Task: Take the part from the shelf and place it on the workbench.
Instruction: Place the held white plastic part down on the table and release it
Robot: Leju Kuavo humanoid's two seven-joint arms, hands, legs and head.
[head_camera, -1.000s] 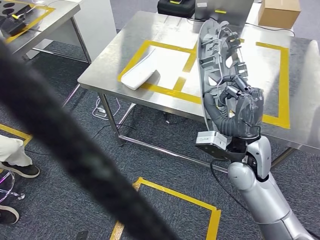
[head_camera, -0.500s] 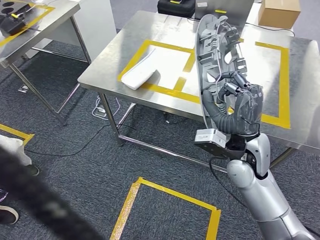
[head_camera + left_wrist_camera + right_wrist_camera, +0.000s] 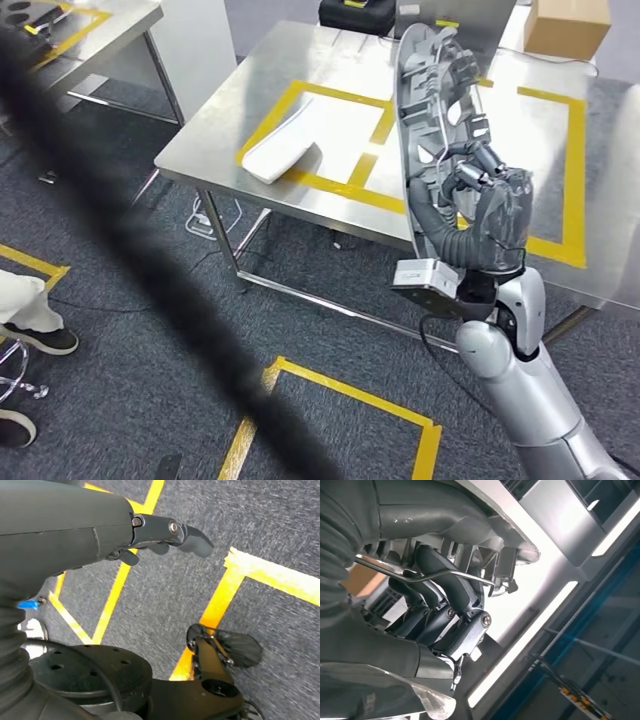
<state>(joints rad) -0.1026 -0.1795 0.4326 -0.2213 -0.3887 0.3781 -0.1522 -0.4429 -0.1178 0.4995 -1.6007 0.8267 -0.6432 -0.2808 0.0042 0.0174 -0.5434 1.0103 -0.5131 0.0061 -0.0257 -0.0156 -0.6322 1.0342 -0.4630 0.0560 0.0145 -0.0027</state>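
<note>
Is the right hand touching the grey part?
Touching. Head view: right hand grips the upright grey plastic part, fingers hooked into its ribbed inside.

Head view looks down at the workbench (image 3: pixel 226 140); wrist views sit close, left probably floorward.

The right arm (image 3: pixel 528 400) is shiny silver and round. Its robot hand (image 3: pixel 494 215) is dark grey, with a ribbed cover (image 3: pixel 445 235). A small silver box (image 3: pixel 424 275) sits at the wrist.

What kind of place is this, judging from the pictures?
Probably a workshop or robot test area: steel workbenches with yellow tape boxes, more tape on the grey carpet, and the right hand holding a grey moulded part.
</note>
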